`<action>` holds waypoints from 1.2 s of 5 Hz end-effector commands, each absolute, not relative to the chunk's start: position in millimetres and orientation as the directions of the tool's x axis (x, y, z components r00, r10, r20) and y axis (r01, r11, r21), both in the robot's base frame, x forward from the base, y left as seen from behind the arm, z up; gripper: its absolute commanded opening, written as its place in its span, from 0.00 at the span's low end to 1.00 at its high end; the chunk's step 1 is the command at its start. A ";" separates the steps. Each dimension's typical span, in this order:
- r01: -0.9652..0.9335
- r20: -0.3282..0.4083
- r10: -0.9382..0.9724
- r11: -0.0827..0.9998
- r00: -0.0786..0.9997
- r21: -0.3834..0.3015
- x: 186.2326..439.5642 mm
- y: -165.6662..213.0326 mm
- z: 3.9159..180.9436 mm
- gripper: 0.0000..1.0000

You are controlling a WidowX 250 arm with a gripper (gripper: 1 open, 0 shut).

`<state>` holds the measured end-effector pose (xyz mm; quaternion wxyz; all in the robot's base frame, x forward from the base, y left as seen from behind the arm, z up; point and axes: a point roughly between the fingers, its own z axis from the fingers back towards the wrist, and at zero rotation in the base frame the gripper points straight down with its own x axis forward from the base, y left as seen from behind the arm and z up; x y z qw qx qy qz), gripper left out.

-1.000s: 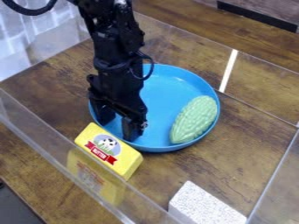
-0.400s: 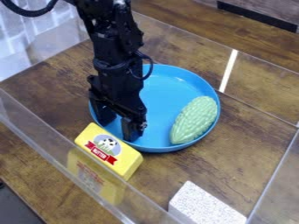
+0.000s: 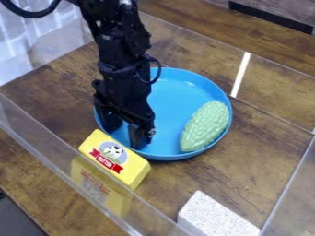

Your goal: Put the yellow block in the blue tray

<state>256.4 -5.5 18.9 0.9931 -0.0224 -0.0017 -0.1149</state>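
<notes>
Pincer (image 3: 127,129) points straight down with its jaws apart, gripping nothing, over the near-left rim of the blue tray (image 3: 185,92); the yellow block (image 3: 113,157) lies on the counter (image 3: 264,161) just outside that rim; a green bumpy lump (image 3: 205,124) rests in the tray.

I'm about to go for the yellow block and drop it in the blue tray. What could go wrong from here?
1. The open gripper hangs over the blue tray's near rim, beside the yellow block, not over it; closing now would likely grab nothing.
2. The block sits near the clear front wall, so a finger might nudge it.
3. The green bumpy lump already fills the tray's right side.
</notes>
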 end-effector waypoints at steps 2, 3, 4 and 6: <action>0.261 -0.116 -0.271 0.961 0.955 -0.093 217.2 -12.2 5.9 1.00; 0.271 -0.121 -0.282 0.957 0.952 -0.100 217.4 -12.6 8.5 1.00; 0.281 -0.125 -0.293 0.954 0.948 -0.107 217.7 -13.0 11.5 1.00; 0.254 -0.127 -0.268 0.961 0.955 -0.111 215.6 -6.4 9.3 1.00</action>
